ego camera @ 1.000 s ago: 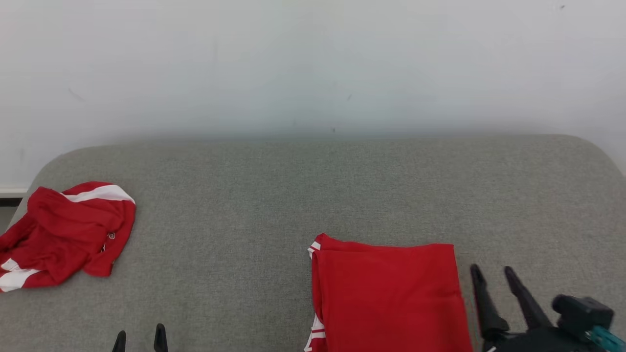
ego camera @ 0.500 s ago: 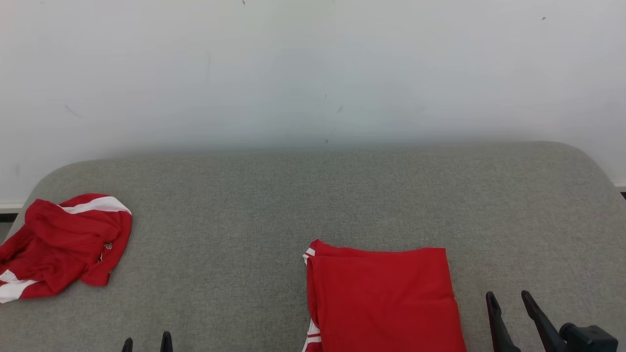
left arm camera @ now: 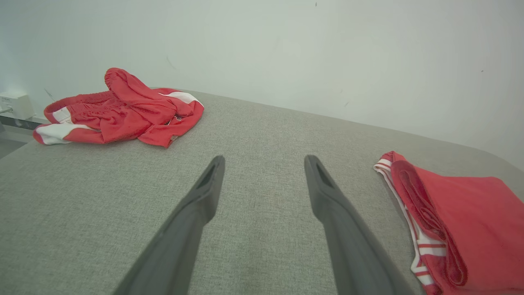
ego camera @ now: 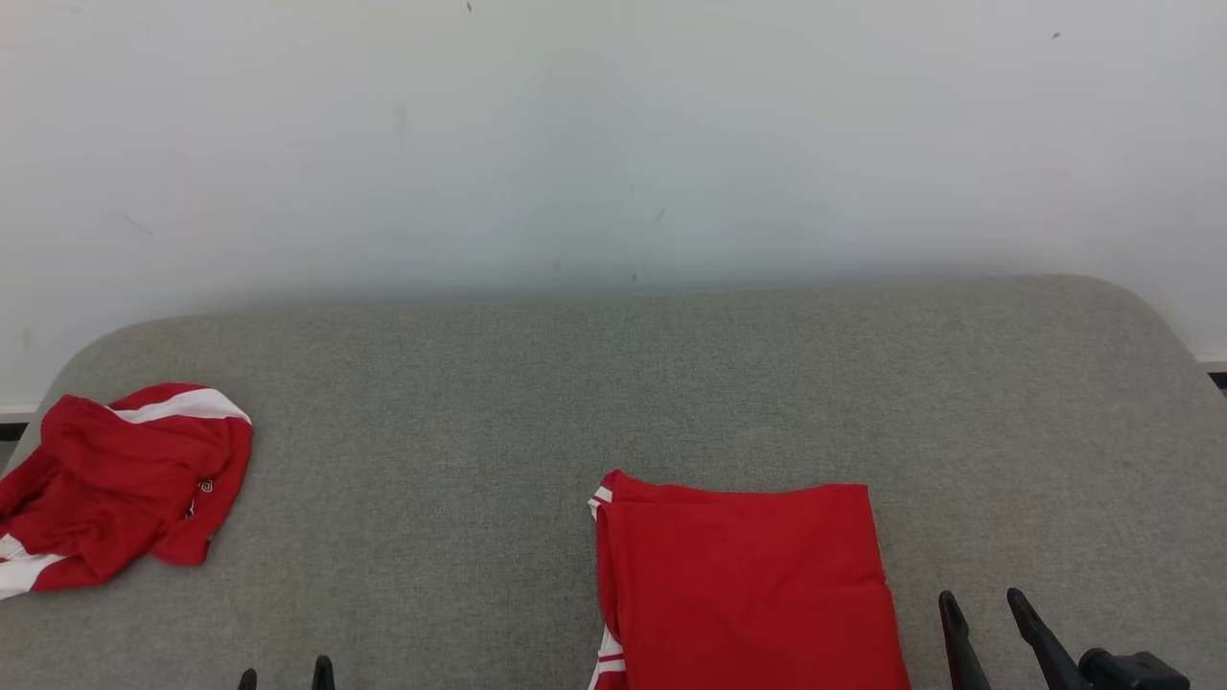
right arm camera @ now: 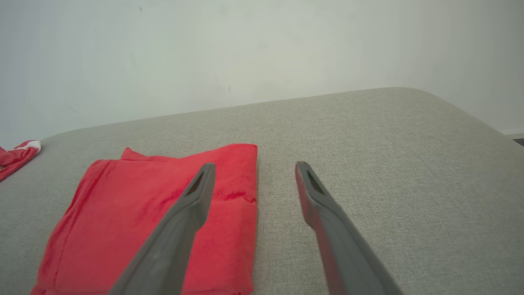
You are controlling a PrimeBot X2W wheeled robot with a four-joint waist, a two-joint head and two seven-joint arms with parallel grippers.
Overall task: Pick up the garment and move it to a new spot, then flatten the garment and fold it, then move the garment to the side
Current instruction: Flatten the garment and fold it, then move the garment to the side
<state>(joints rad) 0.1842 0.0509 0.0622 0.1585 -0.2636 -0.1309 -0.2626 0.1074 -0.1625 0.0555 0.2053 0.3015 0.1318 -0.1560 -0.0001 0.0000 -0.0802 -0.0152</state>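
Folded red garment with white side stripes (ego camera: 748, 585) lay flat on the grey fabric-covered table (ego camera: 613, 383), right of centre, at the near edge. Crumpled red-and-white garment (ego camera: 125, 489) sat at the table's left edge, well apart from it. Both grippers were empty, fingers spread wide. Left gripper (ego camera: 285, 674) was low between the two garments. Right gripper (ego camera: 982, 602) was just right of the folded one, with a gap showing in the head view.

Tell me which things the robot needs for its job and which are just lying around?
Job: folded red garment, left gripper, right gripper, both open.
Lying about, it seems: crumpled red-and-white garment, small white box by the wall.
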